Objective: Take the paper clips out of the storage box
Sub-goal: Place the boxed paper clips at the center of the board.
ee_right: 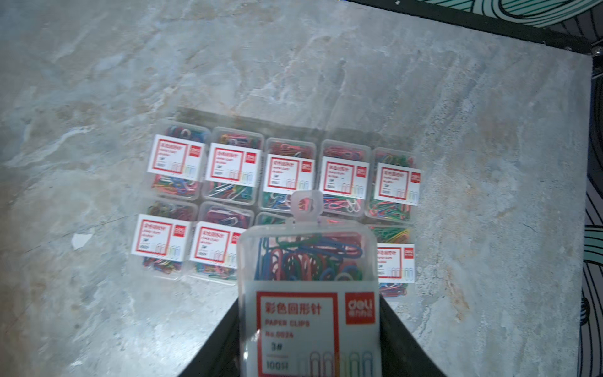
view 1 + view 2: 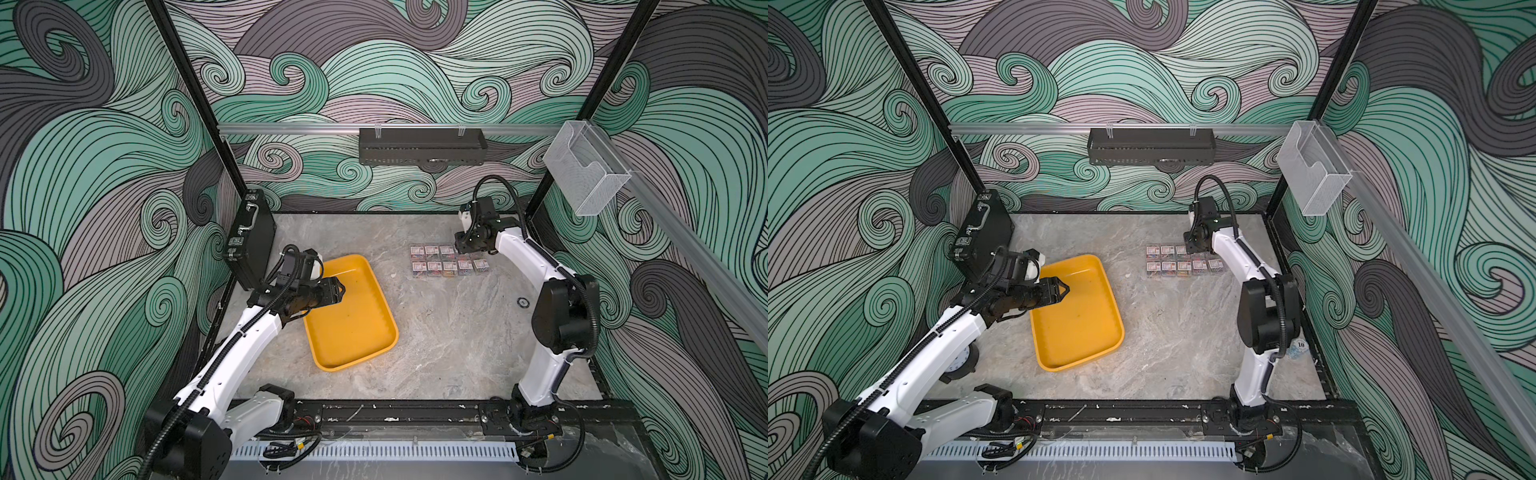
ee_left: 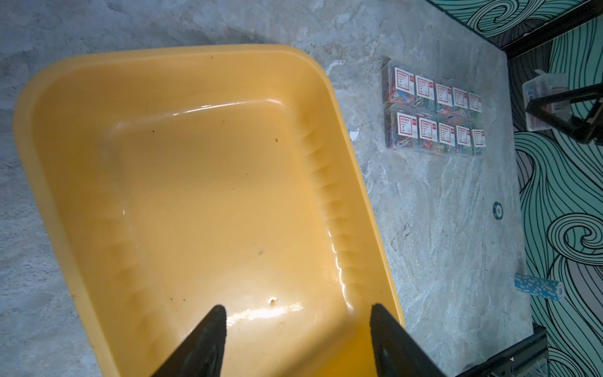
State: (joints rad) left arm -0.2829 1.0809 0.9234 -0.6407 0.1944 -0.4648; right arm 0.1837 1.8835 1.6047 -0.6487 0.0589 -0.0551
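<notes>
We see a shallow yellow-orange plastic tray, smooth and glossy, with bright glints and a few dark specks on its floor. The small clear plastic boxes of coloured paper clips look faintly frosted and carry white-and-red paper labels. The grey veined stone-look tabletop appears matt. The black briefcase has shiny metal latches.

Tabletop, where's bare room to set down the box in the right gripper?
Bare marble lies between the storage box and the paper clips, and in the wide strip in front of both up to the black front rail. Behind the rows is free too. It is crowded under the right gripper, where the rows sit packed.
</notes>
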